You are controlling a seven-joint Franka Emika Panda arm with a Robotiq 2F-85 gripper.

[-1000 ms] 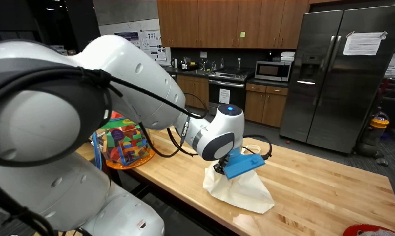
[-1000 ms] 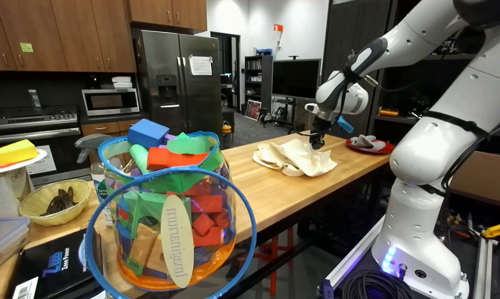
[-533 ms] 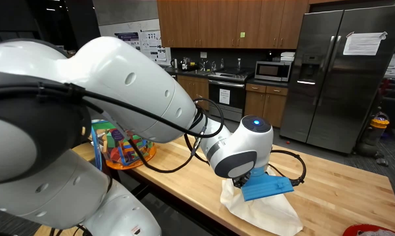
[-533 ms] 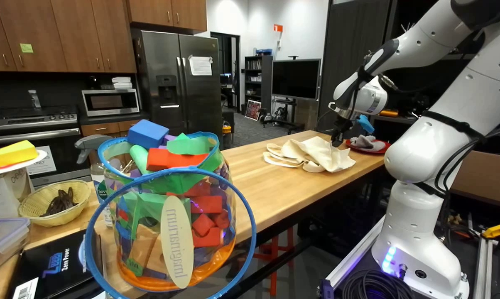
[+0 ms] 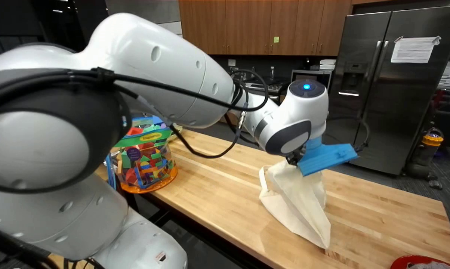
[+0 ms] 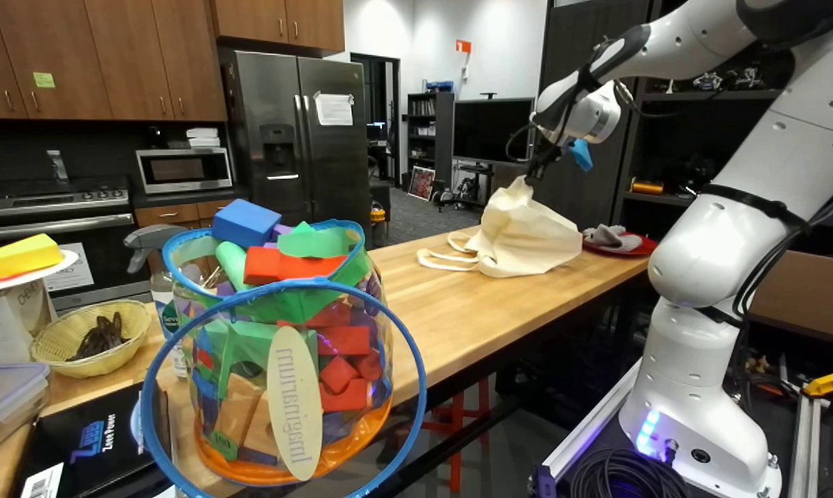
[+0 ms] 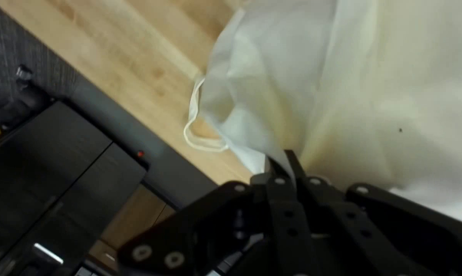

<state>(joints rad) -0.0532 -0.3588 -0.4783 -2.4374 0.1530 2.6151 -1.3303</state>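
Observation:
A cream cloth tote bag (image 5: 298, 203) is drawn up into a peak, and its top is pinched by my gripper (image 6: 535, 173). In the wrist view the black gripper (image 7: 284, 166) has its jaws shut with a fold of the cloth running between them, and the bag (image 7: 353, 88) fills most of the right side. The bag's lower part (image 6: 527, 252) seems to rest on the table. A loose strap (image 6: 447, 263) trails on the wood to one side. In an exterior view, a blue plate-like part (image 5: 326, 158) on the wrist partly hides the fingers.
The bag stands on a long wooden table (image 5: 217, 186). A red plate (image 6: 641, 245) with a grey cloth (image 6: 609, 237) lies near it. A clear bag of coloured blocks (image 6: 344, 346), a wicker basket (image 6: 122, 325) and a spray bottle (image 6: 164, 290) stand at the other end.
My gripper shifted sideways, dragging the crumpled bag towards the red plate, then rose and came partly back. The bag now stands pulled up by its top instead of lying low.

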